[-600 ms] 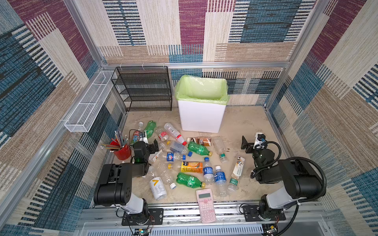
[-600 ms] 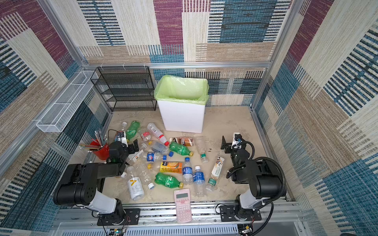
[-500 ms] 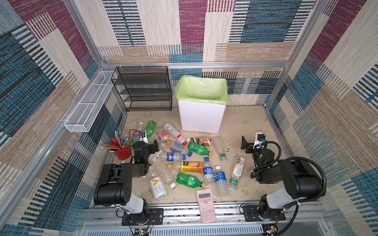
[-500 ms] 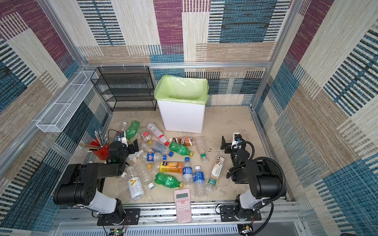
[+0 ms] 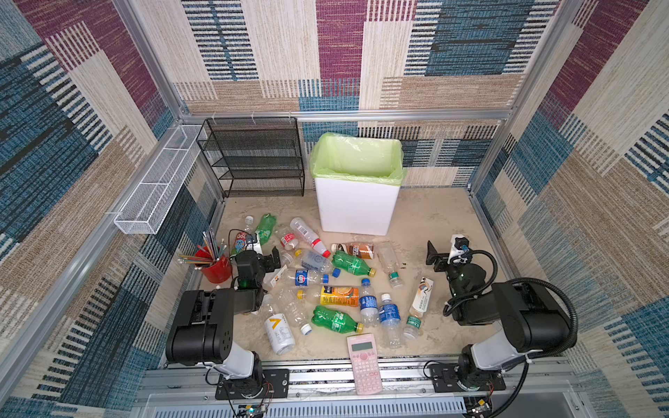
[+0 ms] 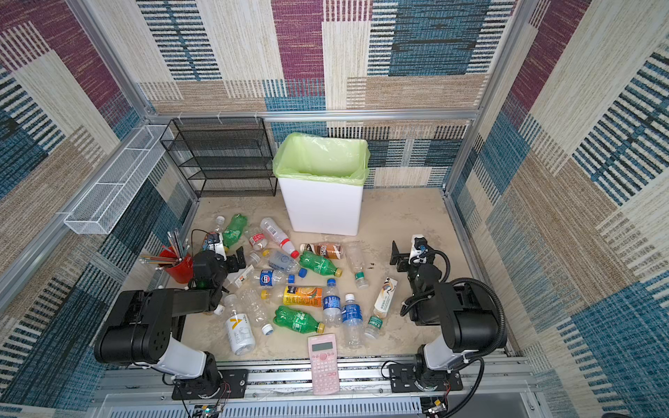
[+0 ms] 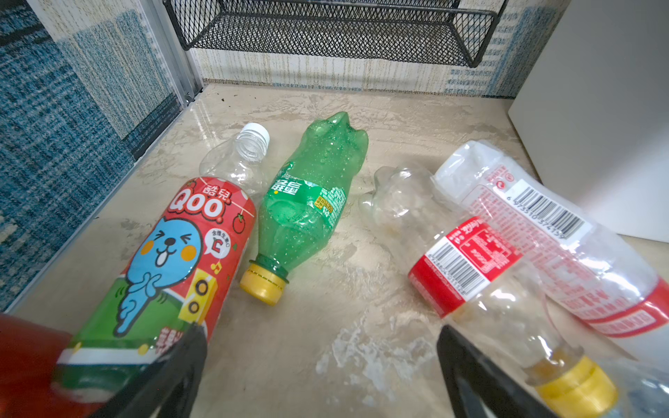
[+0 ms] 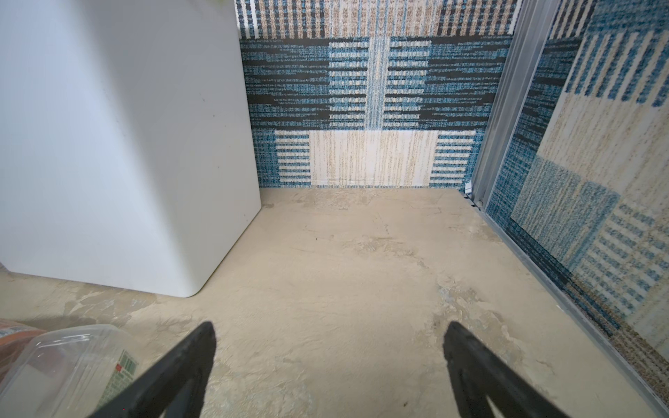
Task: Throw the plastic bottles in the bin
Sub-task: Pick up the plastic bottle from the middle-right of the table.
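The plastic bottles [image 5: 338,296] lie scattered on the floor [image 5: 427,224] in front of the upright bin [image 5: 356,211]. The left gripper [image 7: 320,336] is spread wide and empty among them. The right gripper [image 8: 330,325] is spread over bare floor.

A black mesh shelf rack [image 5: 253,155] stands against the back wall on the beige table [image 5: 434,217]. A white wire basket [image 5: 155,184] hangs on the left wall. Below it stands a red cup [image 5: 217,270] full of pencils, and a pink calculator [image 5: 364,362] lies at the table's front edge.
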Controlling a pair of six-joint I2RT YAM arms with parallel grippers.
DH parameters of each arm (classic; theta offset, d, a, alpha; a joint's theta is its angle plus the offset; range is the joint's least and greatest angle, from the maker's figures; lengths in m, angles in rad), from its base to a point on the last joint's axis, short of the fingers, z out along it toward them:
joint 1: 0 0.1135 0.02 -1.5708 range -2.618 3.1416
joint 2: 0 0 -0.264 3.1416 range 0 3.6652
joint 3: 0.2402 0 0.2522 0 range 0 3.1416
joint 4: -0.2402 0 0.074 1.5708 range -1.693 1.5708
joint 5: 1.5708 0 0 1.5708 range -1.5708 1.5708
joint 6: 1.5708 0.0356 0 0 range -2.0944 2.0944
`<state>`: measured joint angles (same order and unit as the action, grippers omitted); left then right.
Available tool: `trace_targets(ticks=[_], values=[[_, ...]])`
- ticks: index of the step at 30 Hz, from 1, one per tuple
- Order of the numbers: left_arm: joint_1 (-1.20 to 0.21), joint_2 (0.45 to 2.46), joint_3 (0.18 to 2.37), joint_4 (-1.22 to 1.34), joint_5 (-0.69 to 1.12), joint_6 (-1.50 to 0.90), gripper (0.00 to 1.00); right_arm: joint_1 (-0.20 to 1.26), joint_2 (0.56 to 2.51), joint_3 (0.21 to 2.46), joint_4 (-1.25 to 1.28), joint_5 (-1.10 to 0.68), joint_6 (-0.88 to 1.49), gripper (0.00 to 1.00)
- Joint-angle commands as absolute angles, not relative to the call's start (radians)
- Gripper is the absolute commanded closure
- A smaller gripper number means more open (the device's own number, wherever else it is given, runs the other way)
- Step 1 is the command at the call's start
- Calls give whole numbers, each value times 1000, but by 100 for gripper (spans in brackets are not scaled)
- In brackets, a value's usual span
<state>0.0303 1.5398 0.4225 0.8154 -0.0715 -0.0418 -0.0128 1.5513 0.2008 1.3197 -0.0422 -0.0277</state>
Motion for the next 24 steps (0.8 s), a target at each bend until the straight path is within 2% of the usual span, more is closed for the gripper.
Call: trace_targets(ticks=[1,22,24], values=[[31,1542,425,825,-57,-19,0,-12,1551,202,1341,-44,-29,2],[31,1542,429,819,-55,-21,0,-14,1554,210,1327,-45,-25,2],[31,1538,422,827,-47,-21,3,-14,1541,192,1353,-26,-17,2]])
